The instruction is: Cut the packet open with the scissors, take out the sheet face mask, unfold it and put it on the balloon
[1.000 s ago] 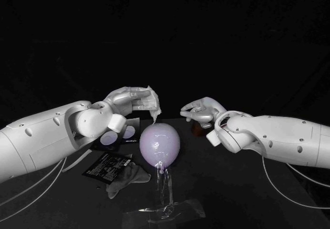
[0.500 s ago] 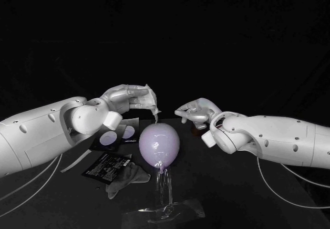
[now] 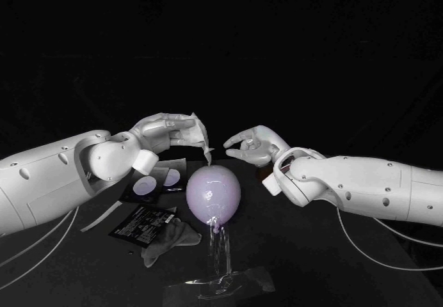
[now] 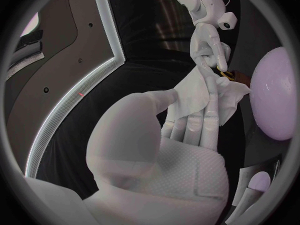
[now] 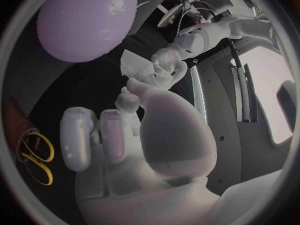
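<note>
- Standing nearest on the black table (image 3: 314, 256), a clear plastic stand (image 3: 219, 275) props the pale lilac egg-shaped balloon (image 3: 214, 190) upright. I judge this is so both arms can reach around it.
- Just beside the stand, on the robot's left, lie a crumpled grey cloth-like sheet (image 3: 171, 238) and the flat black packet with white print (image 3: 138, 222). The packet looks set aside, its part of the task apparently done.
- Above the balloon's far end, the left robot hand (image 3: 171, 133) pinches the white sheet face mask (image 3: 205, 142). The mask hangs with its lower tip close over the balloon, and I cannot tell whether it touches.
- The mask is thin, limp and creased, bunched into a narrow folded strip, so it is not yet unfolded.
- The right robot hand (image 3: 249, 146) holds nothing, with its fingers half curled and apart. It sits just beside the mask's free edge, probably to take a corner so the two can spread the mask.
- Yellow-handled scissors (image 5: 36, 157) sit in a brown holder near the right robot hand, out of use.
</note>
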{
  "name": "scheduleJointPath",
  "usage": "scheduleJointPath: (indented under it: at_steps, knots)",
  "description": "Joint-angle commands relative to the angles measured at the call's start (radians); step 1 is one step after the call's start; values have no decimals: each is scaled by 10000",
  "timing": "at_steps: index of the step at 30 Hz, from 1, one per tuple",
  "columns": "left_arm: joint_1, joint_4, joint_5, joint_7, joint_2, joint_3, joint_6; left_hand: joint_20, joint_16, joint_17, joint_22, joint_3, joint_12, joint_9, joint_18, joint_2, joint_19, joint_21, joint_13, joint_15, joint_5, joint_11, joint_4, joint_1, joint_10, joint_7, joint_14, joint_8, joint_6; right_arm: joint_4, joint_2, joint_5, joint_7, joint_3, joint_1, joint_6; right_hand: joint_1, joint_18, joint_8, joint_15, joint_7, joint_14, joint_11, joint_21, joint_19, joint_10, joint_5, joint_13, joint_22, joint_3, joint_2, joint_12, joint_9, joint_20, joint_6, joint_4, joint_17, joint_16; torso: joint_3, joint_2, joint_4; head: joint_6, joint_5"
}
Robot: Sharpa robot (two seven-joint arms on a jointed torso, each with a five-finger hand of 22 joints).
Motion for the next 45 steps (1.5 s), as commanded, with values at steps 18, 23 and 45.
scheduleJointPath:
  at_steps: [18,23,45]
  knots:
    - [494,-847,-2700,-346,-199,24,4181,-343,1313,1239,1106,-80,-33,222,-19,50,-606,1771,3,-162,50,-160,-566,-448,386,-86,-9,-462,564,-338,118,-1584,522,9,25,-91,-531,371,-250,104,210,-279,158,-2277,-623,-1414,39,-5409,1522,1116,-302,-6191,-68,97,208,-453,-1179,-1766,19,-9,2,-33,-43]
    - [960,-942,-4193,-601,-238,22,4546,-328,1540,1469,1330,-96,-36,155,-42,61,-900,2093,3,-150,42,-145,-655,-443,325,-78,-249,-580,593,-503,125,-1204,664,14,56,93,-713,539,-324,164,249,-632,220,-3199,-1043,-1259,20,-6207,1203,979,-337,-6866,-69,149,182,-457,-1864,-2355,10,-36,11,-14,7]
    - [2016,-431,-12508,269,-62,10,2192,-354,2468,2142,2008,-544,54,-107,72,11,-1343,3176,38,-305,27,-324,-500,-182,902,-232,-392,-1088,1033,-861,364,93,1009,25,266,1149,-885,1438,-784,905,552,-4152,808,-12061,-4655,-1277,41,-9991,-4196,416,-613,-8877,-120,852,-358,-176,-8112,-10930,-2,-8,9,38,209]
